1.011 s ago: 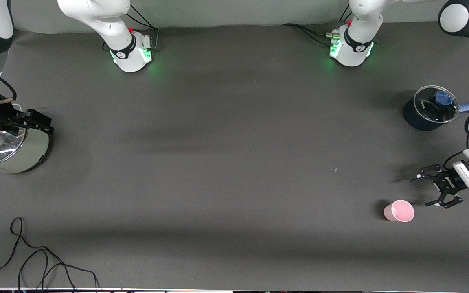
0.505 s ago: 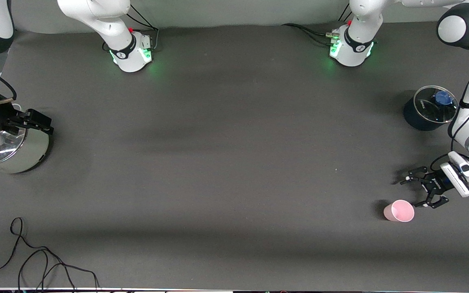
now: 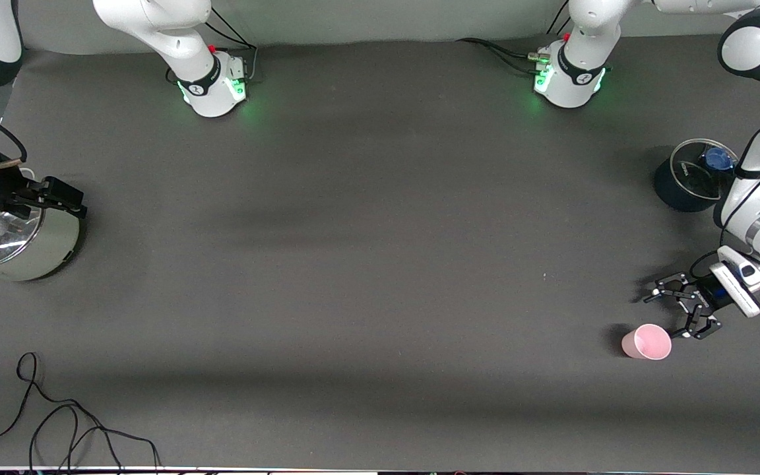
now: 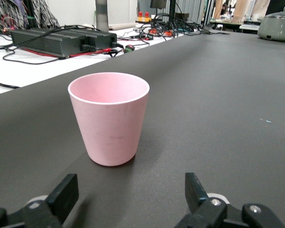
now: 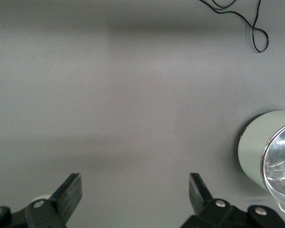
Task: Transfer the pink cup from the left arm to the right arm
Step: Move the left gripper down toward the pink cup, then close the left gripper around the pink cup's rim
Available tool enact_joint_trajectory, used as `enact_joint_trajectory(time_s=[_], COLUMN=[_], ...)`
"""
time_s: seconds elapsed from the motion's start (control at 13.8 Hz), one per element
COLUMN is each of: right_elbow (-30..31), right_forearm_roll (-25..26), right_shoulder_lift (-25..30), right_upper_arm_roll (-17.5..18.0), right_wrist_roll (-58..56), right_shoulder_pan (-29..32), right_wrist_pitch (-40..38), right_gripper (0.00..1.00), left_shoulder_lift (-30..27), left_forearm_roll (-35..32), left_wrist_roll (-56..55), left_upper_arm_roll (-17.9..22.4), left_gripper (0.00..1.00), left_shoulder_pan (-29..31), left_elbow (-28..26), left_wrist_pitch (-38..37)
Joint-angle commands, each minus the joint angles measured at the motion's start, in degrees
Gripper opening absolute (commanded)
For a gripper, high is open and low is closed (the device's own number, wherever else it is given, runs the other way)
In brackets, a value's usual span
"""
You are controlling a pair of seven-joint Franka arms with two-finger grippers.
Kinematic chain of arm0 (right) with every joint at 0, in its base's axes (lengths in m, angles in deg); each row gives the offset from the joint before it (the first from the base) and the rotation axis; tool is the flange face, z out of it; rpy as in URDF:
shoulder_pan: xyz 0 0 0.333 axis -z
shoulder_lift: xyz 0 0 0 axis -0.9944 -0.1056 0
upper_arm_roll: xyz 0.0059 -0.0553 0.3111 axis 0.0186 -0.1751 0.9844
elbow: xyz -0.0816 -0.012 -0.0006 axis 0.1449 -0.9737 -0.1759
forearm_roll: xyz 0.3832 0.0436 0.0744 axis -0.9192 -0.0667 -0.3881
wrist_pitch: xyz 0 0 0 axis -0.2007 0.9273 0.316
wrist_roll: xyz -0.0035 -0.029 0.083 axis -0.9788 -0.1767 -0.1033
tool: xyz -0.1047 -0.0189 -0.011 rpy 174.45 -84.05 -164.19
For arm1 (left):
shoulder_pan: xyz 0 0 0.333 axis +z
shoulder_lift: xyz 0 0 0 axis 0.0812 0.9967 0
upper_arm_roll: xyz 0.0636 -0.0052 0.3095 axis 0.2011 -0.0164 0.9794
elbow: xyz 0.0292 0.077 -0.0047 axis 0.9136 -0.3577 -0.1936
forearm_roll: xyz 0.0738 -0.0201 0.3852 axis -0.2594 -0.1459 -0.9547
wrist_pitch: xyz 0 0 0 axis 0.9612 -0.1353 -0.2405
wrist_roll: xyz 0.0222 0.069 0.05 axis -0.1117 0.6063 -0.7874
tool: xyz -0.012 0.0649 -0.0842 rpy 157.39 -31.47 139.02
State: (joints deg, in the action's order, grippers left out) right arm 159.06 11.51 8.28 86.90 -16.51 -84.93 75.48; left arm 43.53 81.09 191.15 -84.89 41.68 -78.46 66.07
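Lining up the left tool (image 3: 671,310), wide open and empty, beside the upright cup (image 3: 646,342) on the counter (image 3: 380,264). It should probably straddle the cup mid-height before squeezing. Right tool (image 3: 57,198) waits, open, over the pot (image 3: 24,247).

Pink cup (image 3: 646,342) upright on table (image 3: 367,264), toward left arm's end, nearer to front camera than dark lidded pot (image 3: 693,177) at same end. Left gripper (image 3: 673,312) low over table just beside cup, fingers spread wide, cup apart from both fingertips (image 4: 66,190) in left wrist view. Right gripper (image 3: 57,194) at right arm's end, over green lidded pot (image 3: 30,247), waiting, fingers apart. Loose cable (image 3: 63,422) on table near front camera's edge, at right arm's end.
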Motion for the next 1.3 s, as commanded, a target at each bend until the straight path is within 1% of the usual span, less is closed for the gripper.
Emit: enact_joint_trajectory(time_s=[0.0,0.29,0.51,0.65,0.79,1.23], right_elbow=[-1.06,-1.06,-1.06,-1.06,-1.06,-1.06], right_forearm_roll=[-0.09,-0.09,-0.09,-0.09,-0.09,-0.09], right_shoulder_lift=[-0.33,-0.33,-0.33,-0.33,-0.33,-0.33], right_upper_arm_roll=[-0.32,-0.32,-0.32,-0.32,-0.32,-0.32], right_wrist_roll=[-0.38,-0.56,-0.56,-0.56,-0.56,-0.64], right_shoulder_pan=[-0.41,-0.32,-0.32,-0.32,-0.32,-0.32], right_wrist_pitch=[-0.83,-0.92,-0.83,-0.83,-0.83,-0.92], right_gripper=[1.0,1.0,1.0,1.0,1.0,1.0], left_shoulder_lift=[1.69,2.84,3.71,4.5,5.21,5.91], left_forearm_roll=[1.85,5.01,5.81,8.0,10.2,12.05], left_wrist_roll=[1.85,2.99,3.34,5.0,6.24,6.42], left_upper_arm_roll=[-1.19,-2.33,-2.59,-3.82,-3.91,-3.91], left_gripper=[1.0,1.0,1.0,1.0,1.0,1.0], left_shoulder_pan=[0.95,0.42,0.07,0.07,-0.37,-1.25], left_elbow=[1.54,1.98,2.15,2.15,2.33,3.2], left_wrist_pitch=[-1.08,-0.73,-0.38,0.32,0.93,2.95])
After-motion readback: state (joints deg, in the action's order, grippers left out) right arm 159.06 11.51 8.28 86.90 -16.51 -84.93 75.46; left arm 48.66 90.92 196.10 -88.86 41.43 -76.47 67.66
